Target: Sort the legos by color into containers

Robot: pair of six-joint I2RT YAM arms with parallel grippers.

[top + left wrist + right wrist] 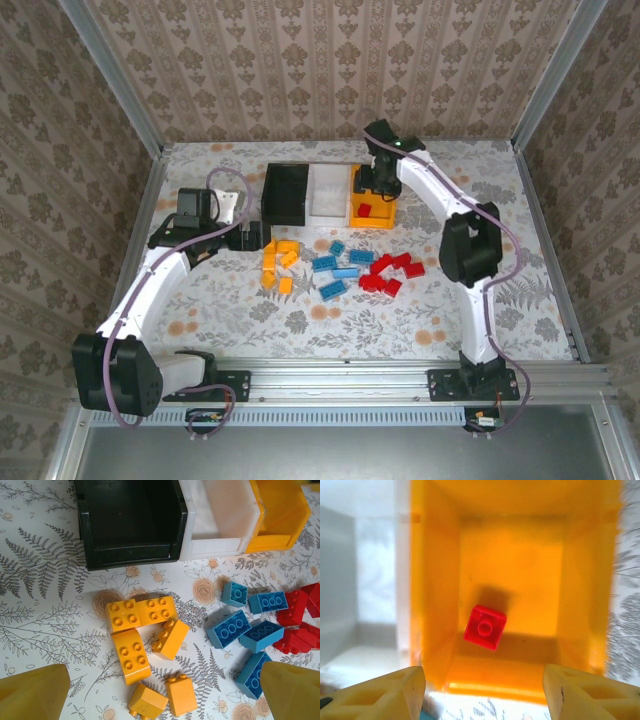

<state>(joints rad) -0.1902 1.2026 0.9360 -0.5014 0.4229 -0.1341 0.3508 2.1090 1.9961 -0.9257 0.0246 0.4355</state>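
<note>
My right gripper (pixel 376 176) (pixel 482 695) hangs over the orange-yellow bin (pixel 372 216) (pixel 435 580), open, with nothing between its fingers. One red lego (pixel 485 627) (pixel 365 210) is inside that bin, below the fingers and apart from them. My left gripper (pixel 245 238) (pixel 165 695) is open above the orange-yellow legos (pixel 130 655) (pixel 278 265) on the table. Light blue legos (pixel 229 629) (pixel 335 272) lie in the middle, with red legos (pixel 295 610) (pixel 392 272) to their right. The black bin (pixel 285 192) (pixel 130 560) and the white bin (pixel 327 190) (pixel 215 545) hold no legos that I can see.
The three bins stand side by side at the back of the floral tablecloth (pixel 250 310). My left gripper's dark wrist with a cable (pixel 195 203) is at the back left. Patterned walls close the table in on three sides.
</note>
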